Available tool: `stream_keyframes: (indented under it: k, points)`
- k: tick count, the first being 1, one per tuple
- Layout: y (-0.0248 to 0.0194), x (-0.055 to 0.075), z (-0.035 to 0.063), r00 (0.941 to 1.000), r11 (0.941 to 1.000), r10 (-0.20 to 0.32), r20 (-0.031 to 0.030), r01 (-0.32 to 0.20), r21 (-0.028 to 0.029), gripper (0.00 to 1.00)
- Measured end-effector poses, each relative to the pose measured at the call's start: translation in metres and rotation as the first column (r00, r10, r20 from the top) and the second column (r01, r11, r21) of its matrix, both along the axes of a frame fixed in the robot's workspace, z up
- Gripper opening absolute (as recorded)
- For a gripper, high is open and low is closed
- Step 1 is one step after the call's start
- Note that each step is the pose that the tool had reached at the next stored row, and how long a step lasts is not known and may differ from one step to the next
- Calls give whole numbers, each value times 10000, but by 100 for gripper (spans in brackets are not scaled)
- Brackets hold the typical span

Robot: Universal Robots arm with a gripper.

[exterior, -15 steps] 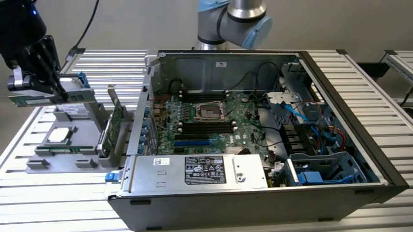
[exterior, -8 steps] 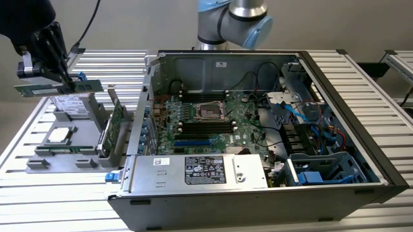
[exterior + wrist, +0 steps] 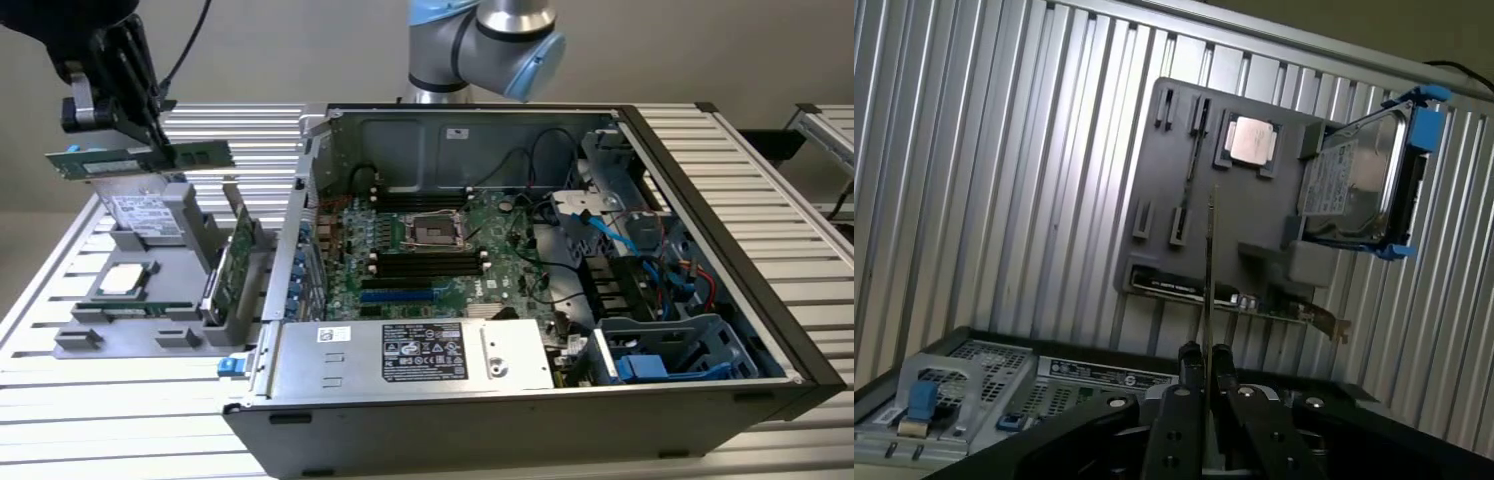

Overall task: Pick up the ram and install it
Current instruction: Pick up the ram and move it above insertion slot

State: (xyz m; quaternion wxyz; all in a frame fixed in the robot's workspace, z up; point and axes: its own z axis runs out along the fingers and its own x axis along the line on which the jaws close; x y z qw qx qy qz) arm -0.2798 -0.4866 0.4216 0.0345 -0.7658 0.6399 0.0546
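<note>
**One ram, held above the grey holder**

Gripper (image 3: 158, 150) pinches the ram (image 3: 198, 155) across both faces. The stick hangs level above the grey holder (image 3: 80, 335), apart from it. The wrist view has the ram edge-on, a thin line with its chips hidden. The gripper's upper body is cut off at the exterior view's top. A processor chip (image 3: 120, 281) lies on the holder.

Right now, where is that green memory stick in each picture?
Exterior view: the ram is held aloft by the end effector, at the exterior view's upper left.
Wrist view: the ram shows edge-on, a thin line clamped in the end effector.
Shared landmark: the silver processor chip.
</note>
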Motion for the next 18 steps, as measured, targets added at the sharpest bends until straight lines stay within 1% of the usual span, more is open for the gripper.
stream_keyframes:
  k: [2,4,18]
  points:
    - [0,72,30,10000,10000,27,-4,-26,41,15]
    - [0,150,55,10000,10000,51,-9,-51,70,15]
    - [0,738,153,9998,9996,193,-28,-193,183,15]
